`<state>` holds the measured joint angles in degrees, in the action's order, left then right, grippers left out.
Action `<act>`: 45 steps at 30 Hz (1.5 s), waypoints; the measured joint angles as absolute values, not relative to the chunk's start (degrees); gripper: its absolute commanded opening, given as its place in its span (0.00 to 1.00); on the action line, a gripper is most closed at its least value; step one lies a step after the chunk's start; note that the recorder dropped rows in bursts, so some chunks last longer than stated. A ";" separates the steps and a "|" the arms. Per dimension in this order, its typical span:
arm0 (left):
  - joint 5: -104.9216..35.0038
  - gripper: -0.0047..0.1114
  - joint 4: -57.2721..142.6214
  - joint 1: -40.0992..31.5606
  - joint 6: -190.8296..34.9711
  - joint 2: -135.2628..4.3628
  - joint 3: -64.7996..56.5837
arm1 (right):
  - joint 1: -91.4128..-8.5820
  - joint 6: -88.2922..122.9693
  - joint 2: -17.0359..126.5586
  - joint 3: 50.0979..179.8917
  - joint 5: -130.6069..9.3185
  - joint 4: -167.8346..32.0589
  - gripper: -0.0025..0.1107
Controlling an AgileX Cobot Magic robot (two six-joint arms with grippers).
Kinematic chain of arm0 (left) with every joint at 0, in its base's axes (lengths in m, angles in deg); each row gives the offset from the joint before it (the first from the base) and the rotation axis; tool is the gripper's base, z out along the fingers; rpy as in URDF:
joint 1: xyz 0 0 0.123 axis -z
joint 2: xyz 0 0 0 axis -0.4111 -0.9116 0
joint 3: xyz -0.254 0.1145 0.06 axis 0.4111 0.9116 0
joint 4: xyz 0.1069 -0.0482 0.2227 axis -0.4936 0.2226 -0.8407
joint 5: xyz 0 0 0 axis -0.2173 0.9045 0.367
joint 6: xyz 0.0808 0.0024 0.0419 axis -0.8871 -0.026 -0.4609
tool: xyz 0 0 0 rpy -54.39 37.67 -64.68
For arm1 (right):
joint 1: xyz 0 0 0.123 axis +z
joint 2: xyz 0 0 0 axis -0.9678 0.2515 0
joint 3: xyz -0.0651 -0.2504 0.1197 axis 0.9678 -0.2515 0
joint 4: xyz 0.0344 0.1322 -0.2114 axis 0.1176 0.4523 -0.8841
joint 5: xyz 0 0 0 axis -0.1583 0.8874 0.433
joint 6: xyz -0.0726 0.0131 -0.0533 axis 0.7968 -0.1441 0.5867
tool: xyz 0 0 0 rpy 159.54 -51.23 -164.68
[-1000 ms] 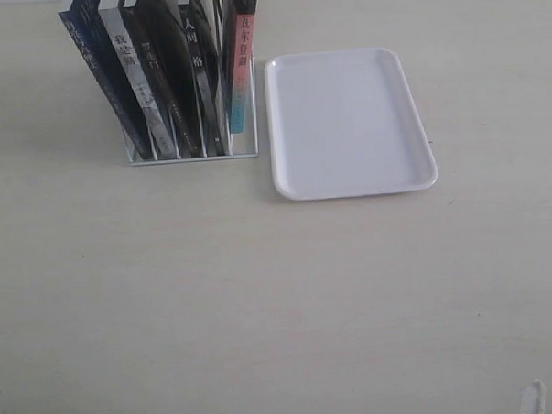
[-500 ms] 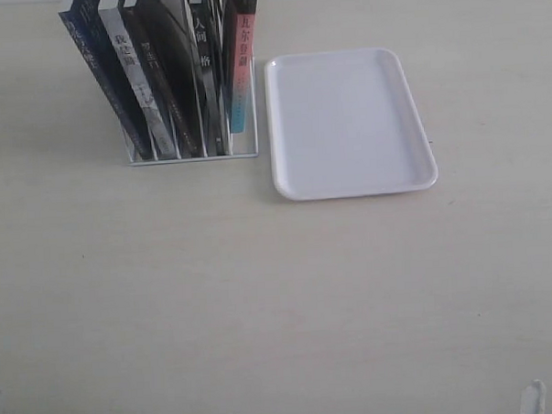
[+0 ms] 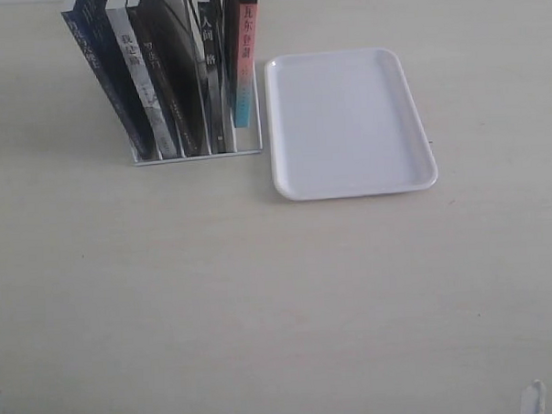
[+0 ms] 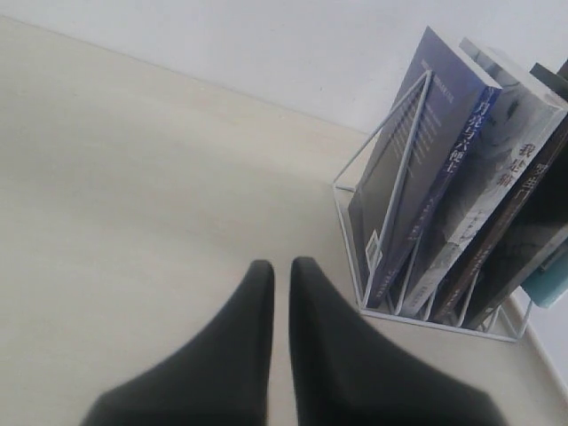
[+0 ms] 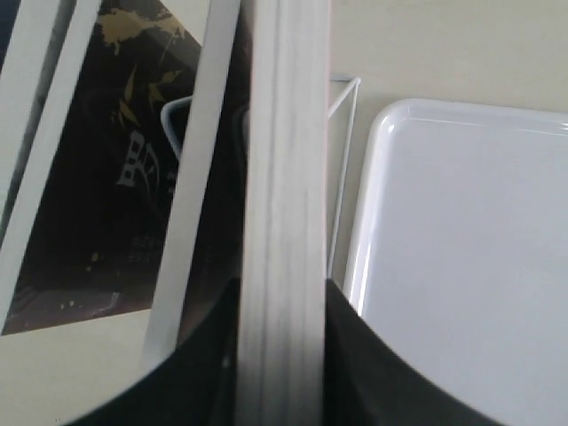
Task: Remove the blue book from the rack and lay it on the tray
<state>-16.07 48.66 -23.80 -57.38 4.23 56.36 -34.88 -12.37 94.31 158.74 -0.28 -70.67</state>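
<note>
The blue book [image 3: 101,77] stands at the left end of the white wire rack [image 3: 196,156]; the left wrist view shows its dark blue spine [image 4: 435,169]. The white tray [image 3: 346,121] lies just right of the rack. My right gripper [image 5: 282,288] is shut on the page edge of the rack's rightmost book [image 5: 284,160], the pale one with the pink-teal spine [image 3: 244,62], right beside the tray [image 5: 461,248]. My left gripper [image 4: 282,264] hovers low over the table beside the rack's left end [image 4: 435,318], fingers together and holding nothing. Neither gripper shows in the exterior view.
Black-spined books [image 3: 174,74] fill the rack's middle slots. A black cover with gold marks [image 5: 133,177] stands next to the gripped book. Bare pale table [image 3: 262,299] stretches in front of the rack and tray.
The books in the rack have tipped from a left slant to more upright, a black-spined one most. The rack has slid slightly right toward the tray.
</note>
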 measured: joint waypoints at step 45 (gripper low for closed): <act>-16.07 0.09 48.66 -23.80 -57.38 4.23 56.36 | -33.61 -4.96 94.01 159.09 -4.92 -59.96 0.36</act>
<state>-16.07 48.66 -23.80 -57.38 4.23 56.36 -33.61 -4.96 94.01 159.09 -4.92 -59.96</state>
